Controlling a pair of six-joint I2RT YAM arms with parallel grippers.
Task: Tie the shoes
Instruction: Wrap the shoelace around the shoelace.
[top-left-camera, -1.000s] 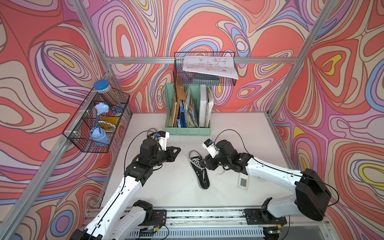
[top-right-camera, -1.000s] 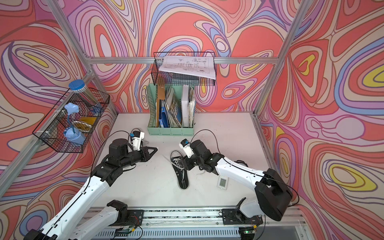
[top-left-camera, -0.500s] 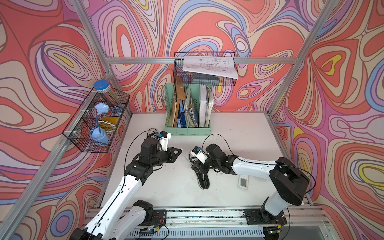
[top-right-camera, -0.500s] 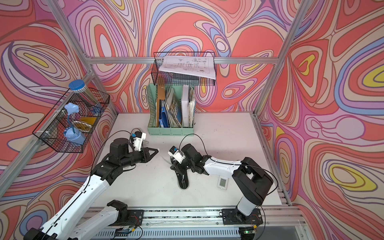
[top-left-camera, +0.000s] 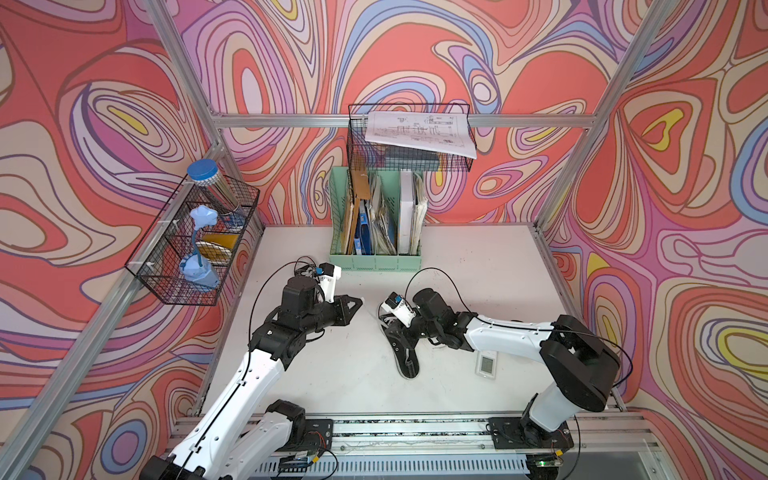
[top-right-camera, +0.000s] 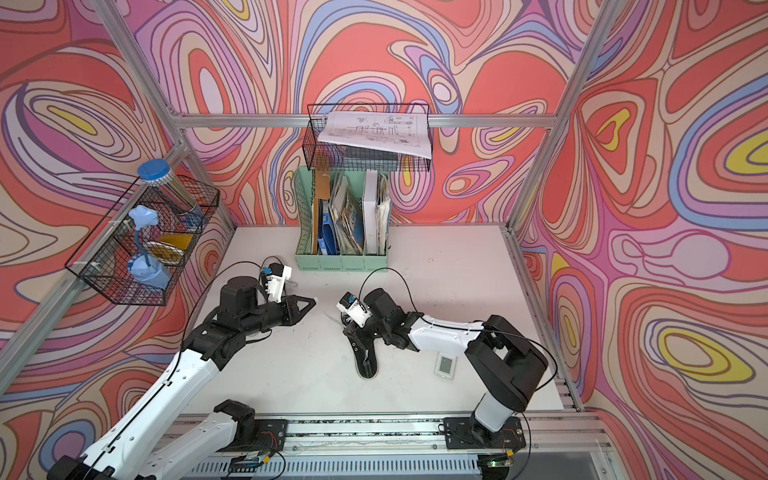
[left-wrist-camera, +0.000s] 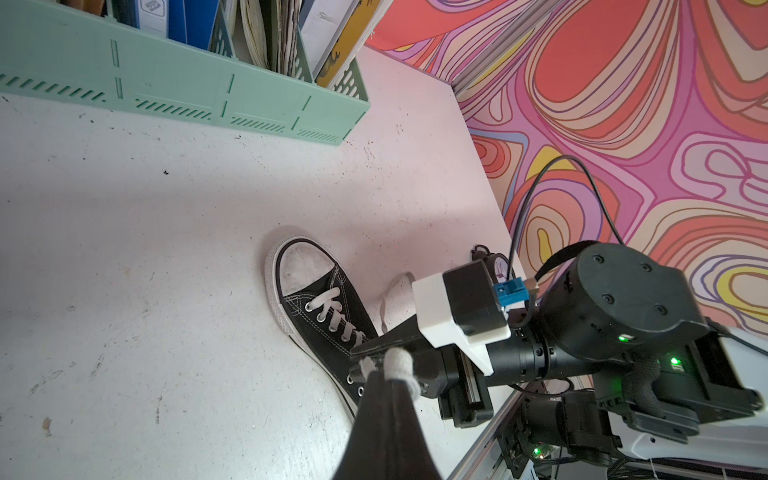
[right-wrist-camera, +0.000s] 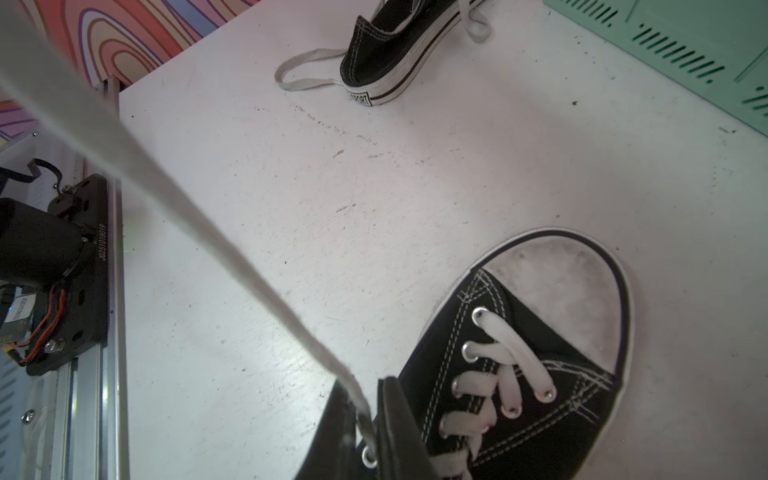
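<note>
right gripper: jaws nearly together, pinching the lace just above the top eyelet
lace: taut, running from that eyelet up through the jaws
shoe: mid-table, on its sole, toe toward the green organizer; right gripper sits over its eyelet rows
left gripper: closed, white lace bit at its tip; off to the shoe's side, not touching it
second shoe: near the organizer, seen clearly only in the right wrist view

Two shoes were counted on one bench. There were also two arms, two wire baskets, one green file rack and one small white display.
</note>
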